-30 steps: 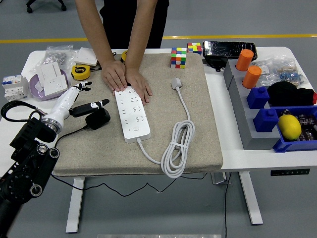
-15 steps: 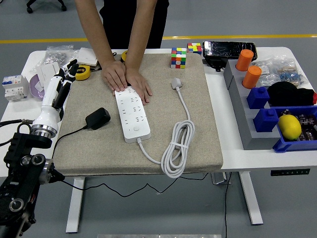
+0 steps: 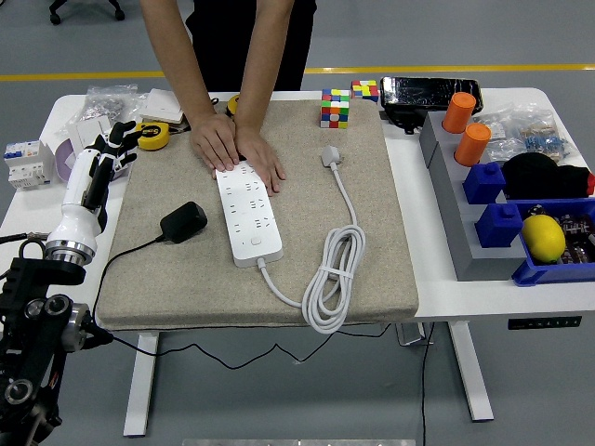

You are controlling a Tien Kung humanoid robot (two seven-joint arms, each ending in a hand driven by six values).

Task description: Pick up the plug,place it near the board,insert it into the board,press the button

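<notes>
The black plug adapter (image 3: 184,222) lay flat on the beige mat (image 3: 372,223), well apart from the left hand (image 3: 98,165) and lower-right of its fingertips, its thin black cable trailing off the mat's left edge. Just beside the plug, farther from the fingers, the white power strip (image 3: 247,213) lay lengthwise on the mat, its own white cord (image 3: 330,279) coiled near the mat's front and ending in a white plug (image 3: 332,156) beyond the strip. A person's two hands (image 3: 237,149) pressed flat on the strip's far end, holding it down. The robot's left hand hovered at the mat's left border, fingers (image 3: 124,141) loosely spread and gripping nothing, pointing away toward the table's far side. Just beyond those fingertips sat a yellow tape measure (image 3: 152,135), and to their left a white wall socket (image 3: 88,144) resting in a purple dish. Far across the mat stood two Rubik's cubes (image 3: 336,107), with orange cups (image 3: 465,128) and blue bins (image 3: 521,223) farther right.
</notes>
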